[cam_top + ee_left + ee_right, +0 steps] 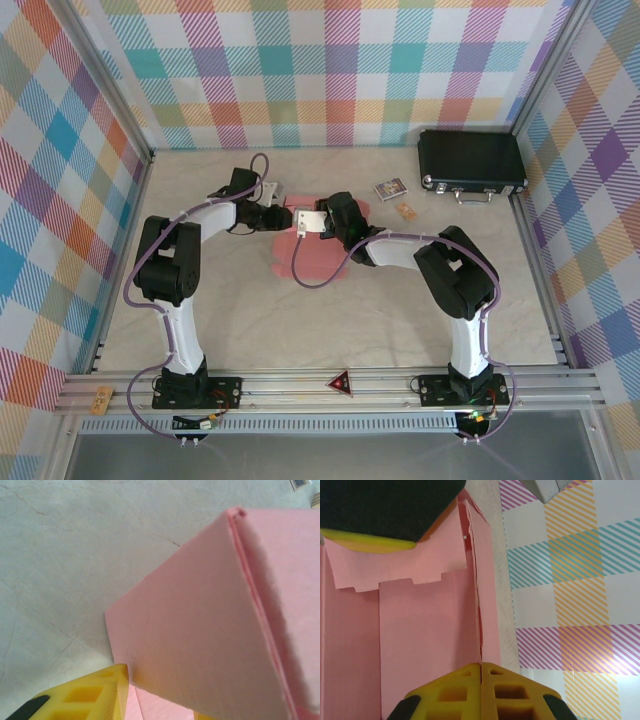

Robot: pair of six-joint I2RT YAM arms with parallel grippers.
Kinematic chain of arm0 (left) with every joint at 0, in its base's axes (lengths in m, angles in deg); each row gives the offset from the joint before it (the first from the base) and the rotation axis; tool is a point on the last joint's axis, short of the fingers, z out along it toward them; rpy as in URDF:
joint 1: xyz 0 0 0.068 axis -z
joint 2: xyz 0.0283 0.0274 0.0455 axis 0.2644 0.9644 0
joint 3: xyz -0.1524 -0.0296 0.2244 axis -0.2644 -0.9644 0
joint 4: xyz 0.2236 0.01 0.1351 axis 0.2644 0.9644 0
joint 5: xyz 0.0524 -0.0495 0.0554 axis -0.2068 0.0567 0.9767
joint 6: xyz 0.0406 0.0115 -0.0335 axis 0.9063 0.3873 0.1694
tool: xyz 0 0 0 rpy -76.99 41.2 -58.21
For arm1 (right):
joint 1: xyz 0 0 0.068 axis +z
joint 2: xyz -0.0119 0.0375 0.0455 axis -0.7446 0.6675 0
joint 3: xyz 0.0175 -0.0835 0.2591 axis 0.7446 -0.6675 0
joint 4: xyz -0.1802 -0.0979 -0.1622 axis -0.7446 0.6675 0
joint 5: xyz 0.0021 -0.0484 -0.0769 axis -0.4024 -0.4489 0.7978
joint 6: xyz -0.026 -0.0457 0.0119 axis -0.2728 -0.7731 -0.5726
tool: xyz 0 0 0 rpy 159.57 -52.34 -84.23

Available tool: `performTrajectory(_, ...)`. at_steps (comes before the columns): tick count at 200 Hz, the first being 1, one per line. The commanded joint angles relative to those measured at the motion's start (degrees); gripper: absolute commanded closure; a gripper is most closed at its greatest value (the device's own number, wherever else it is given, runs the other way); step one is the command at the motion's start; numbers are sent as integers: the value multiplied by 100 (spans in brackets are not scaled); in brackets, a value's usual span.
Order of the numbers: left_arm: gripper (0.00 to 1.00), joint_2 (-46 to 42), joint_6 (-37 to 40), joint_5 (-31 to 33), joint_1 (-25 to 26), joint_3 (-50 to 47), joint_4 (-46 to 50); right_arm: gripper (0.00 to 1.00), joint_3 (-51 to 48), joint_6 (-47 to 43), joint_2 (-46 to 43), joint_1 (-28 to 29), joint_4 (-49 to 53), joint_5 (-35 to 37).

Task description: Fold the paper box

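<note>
Paper box (320,258): arms bent inward over it; right end effector (481,672) pinching wall (487,605), left end effector (286,218) part-open astride flap (200,630).

Place: a robot lab test cell, not a home or a shop.
Frame (290,386): bare slotted aluminium rails along the near edge, with matching posts up the corners.
Walls (330,70): bright plaid cloth hung on three sides as a backdrop, closing off the table.
Arms: a left arm (180,270) and a right arm (455,275), black and white, bolted by their bases to the front rail.
Cables (132,290): purple leads loop loose from the bases up to the wrists.
Table (330,325): a pale, marble-look sheet.
Props: a pink box (315,258) under the arms, a black case (470,162) and small cards (390,187) at the back.
Marker (340,381): a red triangle on the rail.
</note>
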Motion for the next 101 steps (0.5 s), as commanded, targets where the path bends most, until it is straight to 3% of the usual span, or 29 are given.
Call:
performTrajectory(1, 63, 30, -4, 160, 97, 60, -338, 100, 122, 154, 63, 64, 239, -57)
performTrajectory(101, 68, -60, -262, 1469, 429, -321, -1229, 100, 214, 242, 89, 91, 422, -108)
